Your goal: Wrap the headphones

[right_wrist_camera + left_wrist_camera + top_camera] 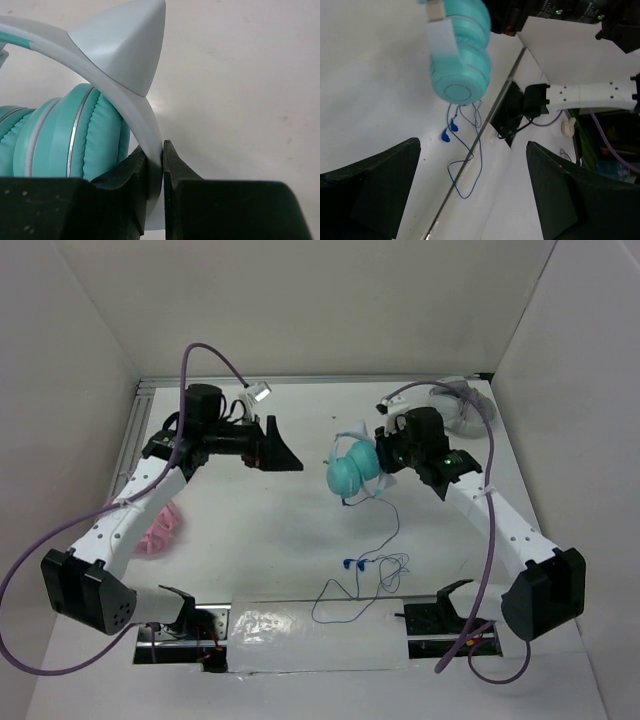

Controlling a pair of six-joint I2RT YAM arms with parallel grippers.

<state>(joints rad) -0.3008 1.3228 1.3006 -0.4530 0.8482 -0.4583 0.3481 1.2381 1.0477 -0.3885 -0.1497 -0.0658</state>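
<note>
The teal headphones (pixel 352 471) hang in the air at the centre right, held by their white headband (pixel 127 102) with a pointed cat ear. My right gripper (pixel 386 454) is shut on the headband, which sits pinched between its fingers (pixel 172 165). The thin blue cable (pixel 385 540) drops from the ear cups to the table and lies in loose loops with its two blue earbuds (pixel 352 564) near the front. My left gripper (pixel 283 453) is open and empty, raised to the left of the headphones. In the left wrist view the headphones (pixel 461 60) show above the cable loops (pixel 465 165).
A pink soft thing lies on the table under my left arm. A grey soft thing lies at the back right corner. A shiny strip (pixel 315 625) runs along the table's front edge between the arm bases. White walls close in the sides and back.
</note>
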